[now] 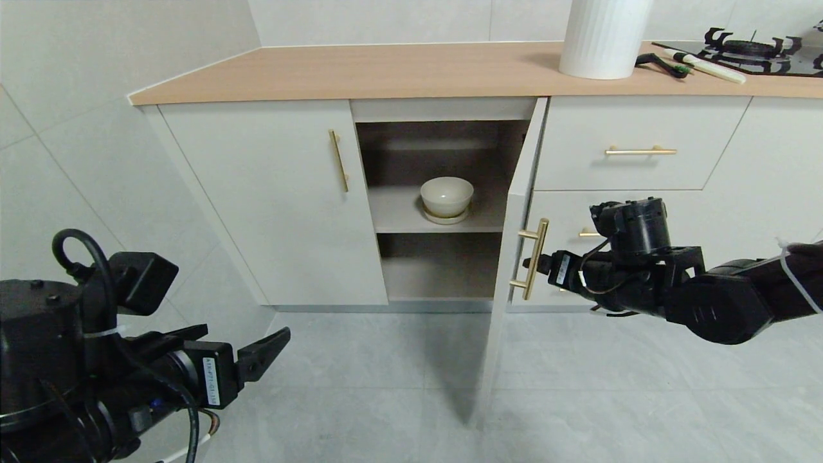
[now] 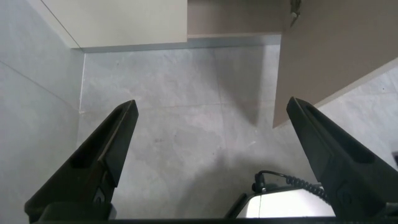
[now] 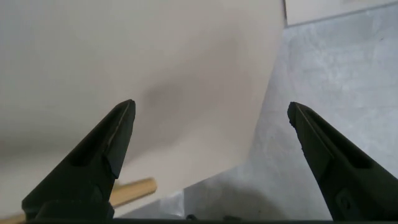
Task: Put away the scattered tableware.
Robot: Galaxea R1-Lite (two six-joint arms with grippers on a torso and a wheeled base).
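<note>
Head view gives me a bowl (image 1: 447,195) on the shelf (image 1: 398,218), its saucer (image 1: 443,220) mostly hidden. Left claw (image 2: 211,104) and right claw (image 3: 210,107) gape wide, the right beside the door handle (image 1: 532,259).

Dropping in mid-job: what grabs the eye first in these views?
The open cabinet door, swung out toward the robot, and the pale bowl sitting on a small plate on the upper shelf inside. Next, the right gripper, fingers open, close by the door's gold handle, while the left gripper hangs open low over the floor.
</note>
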